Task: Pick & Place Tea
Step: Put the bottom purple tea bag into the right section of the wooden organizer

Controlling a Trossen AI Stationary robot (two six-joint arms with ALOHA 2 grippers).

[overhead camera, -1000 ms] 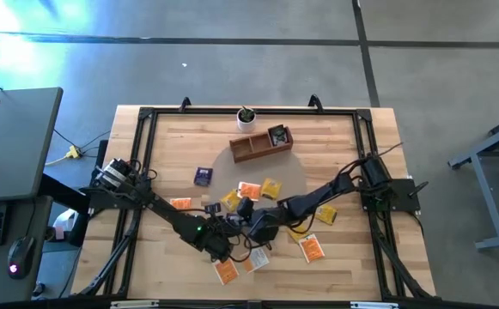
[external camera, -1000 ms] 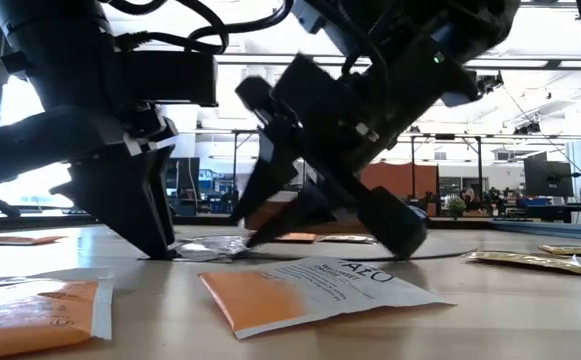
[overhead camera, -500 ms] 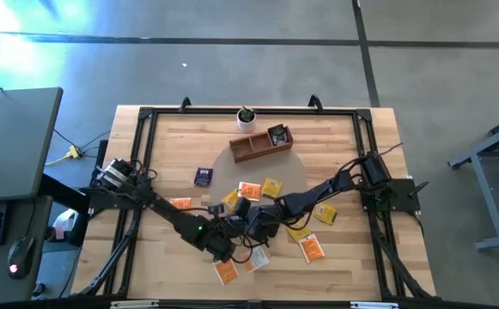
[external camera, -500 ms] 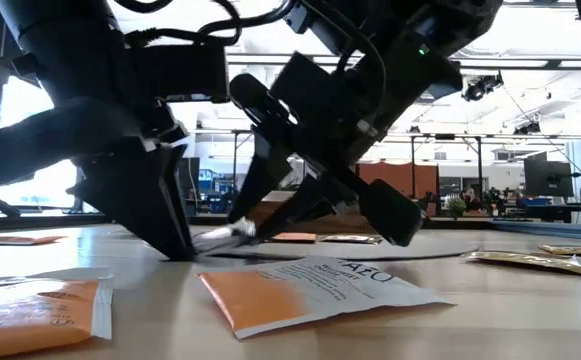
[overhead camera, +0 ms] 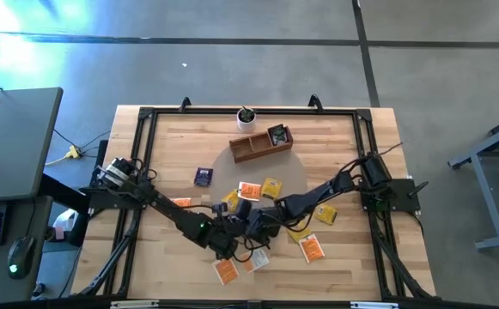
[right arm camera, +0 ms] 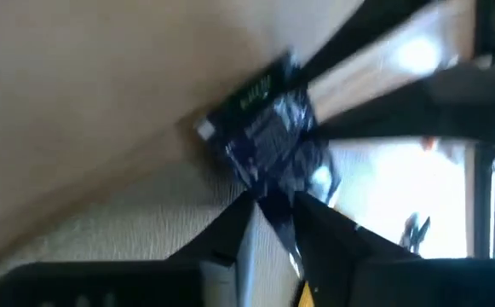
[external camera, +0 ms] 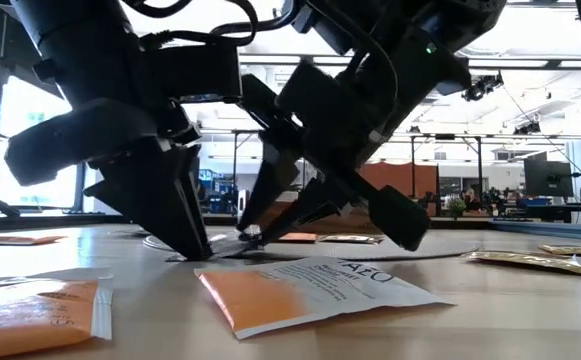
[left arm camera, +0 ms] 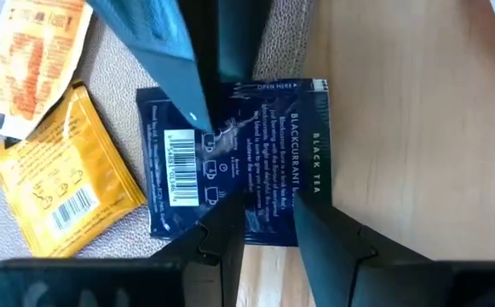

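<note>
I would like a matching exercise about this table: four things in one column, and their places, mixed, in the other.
1 blackcurrant sachet
2 wooden tray
3 plant pot
4 purple sachet

a at the table edge
b where the left tool and right tool meet
c alone, apart from the other sachets
d next to the pot, toward the table's middle

Pairs: 1-b, 2-d, 3-a, 4-c

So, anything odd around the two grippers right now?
Yes. Both the left gripper and the right gripper are working on one dark blue foil blackcurrant tea sachet near the table's front. It lies partly on the grey round mat, and in the right wrist view it looks lifted and crumpled.
</note>
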